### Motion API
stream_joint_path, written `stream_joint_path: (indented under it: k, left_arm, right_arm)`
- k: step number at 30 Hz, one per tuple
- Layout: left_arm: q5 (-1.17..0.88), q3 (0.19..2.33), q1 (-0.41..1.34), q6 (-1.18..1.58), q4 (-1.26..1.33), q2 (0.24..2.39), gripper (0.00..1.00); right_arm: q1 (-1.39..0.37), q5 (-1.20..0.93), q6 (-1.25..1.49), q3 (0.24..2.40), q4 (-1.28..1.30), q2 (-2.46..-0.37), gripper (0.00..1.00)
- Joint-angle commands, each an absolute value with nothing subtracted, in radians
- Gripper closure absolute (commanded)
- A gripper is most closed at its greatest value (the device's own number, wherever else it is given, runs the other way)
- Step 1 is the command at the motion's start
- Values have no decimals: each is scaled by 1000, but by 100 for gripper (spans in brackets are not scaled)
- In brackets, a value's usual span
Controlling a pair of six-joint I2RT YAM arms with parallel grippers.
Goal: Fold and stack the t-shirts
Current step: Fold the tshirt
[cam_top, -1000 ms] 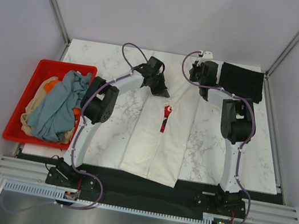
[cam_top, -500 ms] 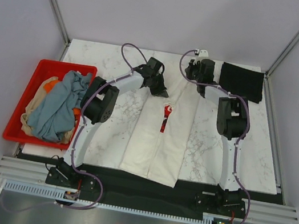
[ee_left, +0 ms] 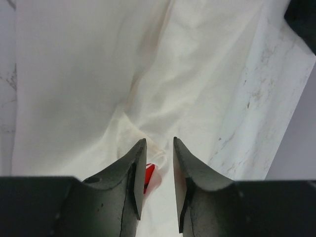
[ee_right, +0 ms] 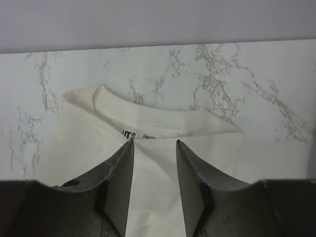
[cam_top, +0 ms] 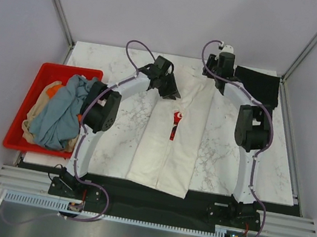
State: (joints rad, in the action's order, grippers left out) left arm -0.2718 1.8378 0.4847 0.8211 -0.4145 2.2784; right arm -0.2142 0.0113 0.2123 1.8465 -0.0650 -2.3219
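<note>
On cream-white t-shirt [ee_right: 148, 121], neck print [ee_right: 129, 134] just inside the collar reads "UT". The small mark beside it is too tiny to read. Red chest print [cam_top: 175, 122] below the collar: nothing legible.

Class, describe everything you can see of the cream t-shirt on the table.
The cream shirt is soft cloth, folded lengthwise into a strip with both sides turned in, a red print peeking from the seam. It lies flat on the table, collar at the far end, hem at the near edge. Nothing grips it.
</note>
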Motion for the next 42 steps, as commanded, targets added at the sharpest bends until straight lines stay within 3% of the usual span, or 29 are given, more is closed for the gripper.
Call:
stream_joint_path:
  k: [1, 10, 18, 30, 32, 35, 39, 42]
  left_arm:
    - [-319, 1899, 499, 772, -408, 2233, 64]
    - [-377, 1956, 535, 749, -400, 2324, 65]
    - [-382, 1951, 535, 741, -400, 2378, 65]
    - [-351, 1924, 535, 739, -400, 2410, 66]
    - [-348, 1916, 535, 738, -400, 2408, 66]
    - [-345, 1902, 535, 739, -402, 2405, 66]
    - [-342, 1890, 535, 739, -402, 2402, 66]
    - [-339, 1873, 535, 738, -402, 2393, 65]
  right_arm:
    - [-193, 64, 383, 1835, 43, -2231, 52]
    - [-175, -81, 620, 1803, 45, -2276, 49]
    - [-161, -160, 603, 1704, -49, -2278, 62]
    - [-146, -206, 529, 1684, -84, -2306, 63]
    - [-140, -207, 520, 1701, -83, -2325, 67]
    - [-127, -219, 502, 1758, -68, -2367, 84]
    - [-124, -177, 457, 1783, -26, -2384, 97]
    - [-124, -125, 420, 1795, -22, -2393, 100]
